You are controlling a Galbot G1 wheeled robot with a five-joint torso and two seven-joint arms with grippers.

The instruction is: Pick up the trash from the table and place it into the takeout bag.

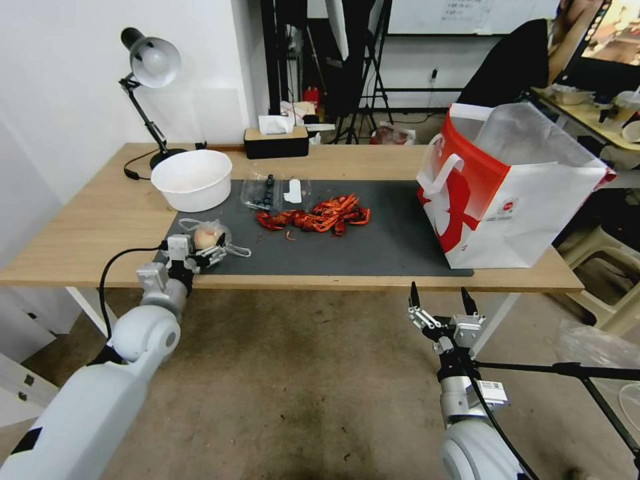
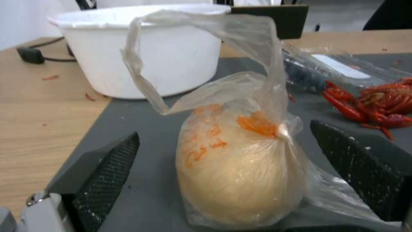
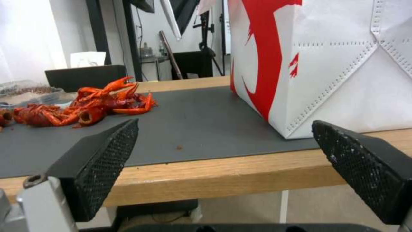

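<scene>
At the lower left of the head view, the left hand (image 1: 208, 255) sits at the near edge of the desk (image 1: 80, 233), spread wide around a clear bag with a pale lump (image 2: 240, 167), its fingers (image 2: 107, 167) not yet touching it. The takeout bag (image 1: 513, 200) stands open at the right of the frame, well apart. The right hand (image 1: 440, 300) hangs wide open in front of the desk edge. Closing on loose film alone could let the lump slide out; the bag's tall handle loop might also snag the white bowl (image 1: 192, 179) behind it.
</scene>
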